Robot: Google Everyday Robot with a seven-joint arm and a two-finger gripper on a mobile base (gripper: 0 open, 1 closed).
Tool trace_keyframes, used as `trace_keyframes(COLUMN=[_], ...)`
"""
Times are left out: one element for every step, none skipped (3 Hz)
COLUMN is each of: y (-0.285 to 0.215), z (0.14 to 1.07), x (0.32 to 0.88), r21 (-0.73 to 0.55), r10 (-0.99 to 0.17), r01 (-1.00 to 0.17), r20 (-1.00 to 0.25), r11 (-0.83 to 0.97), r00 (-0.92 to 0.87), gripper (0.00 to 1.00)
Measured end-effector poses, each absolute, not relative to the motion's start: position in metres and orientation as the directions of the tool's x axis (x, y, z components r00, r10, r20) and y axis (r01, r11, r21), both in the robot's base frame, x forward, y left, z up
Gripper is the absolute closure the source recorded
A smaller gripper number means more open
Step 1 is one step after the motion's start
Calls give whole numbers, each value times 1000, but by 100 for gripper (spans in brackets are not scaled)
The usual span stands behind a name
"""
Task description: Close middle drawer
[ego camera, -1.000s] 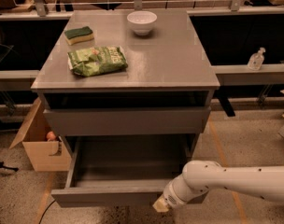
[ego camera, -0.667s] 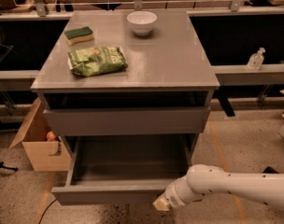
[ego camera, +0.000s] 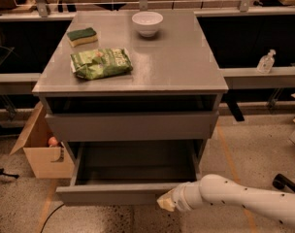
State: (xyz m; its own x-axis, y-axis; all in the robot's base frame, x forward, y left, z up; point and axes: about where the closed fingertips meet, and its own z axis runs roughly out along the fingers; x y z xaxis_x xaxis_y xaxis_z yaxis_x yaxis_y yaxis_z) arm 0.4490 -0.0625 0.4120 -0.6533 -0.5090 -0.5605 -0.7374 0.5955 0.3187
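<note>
The middle drawer is pulled well out of the grey cabinet, and its deep empty box shows from above. My gripper, on a white arm coming in from the lower right, is at the right part of the drawer's flat front, touching or nearly touching it. The top drawer just under the tabletop stands slightly out. The lowest drawer is hidden beneath the open one.
On the cabinet top lie a green chip bag, a green-and-yellow sponge and a white bowl. A cardboard box stands on the floor to the left. A clear bottle sits on a ledge at right.
My gripper and arm have shifted a little forward toward the cabinet. The drawer is a little further in than before.
</note>
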Motion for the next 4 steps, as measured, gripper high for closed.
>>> trace_keyframes(y=[-54, -48, -48, -46], z=[421, 426, 426, 425], x=[474, 500, 501, 508], r21=[269, 199, 200, 207], r10=[-493, -476, -466, -405], r01=[-767, -788, -783, -752], r20=[-634, -702, -707, -737], r11=[582, 583, 589, 626], r00=[-596, -530, -532, -540], gripper=[100, 100, 100, 100])
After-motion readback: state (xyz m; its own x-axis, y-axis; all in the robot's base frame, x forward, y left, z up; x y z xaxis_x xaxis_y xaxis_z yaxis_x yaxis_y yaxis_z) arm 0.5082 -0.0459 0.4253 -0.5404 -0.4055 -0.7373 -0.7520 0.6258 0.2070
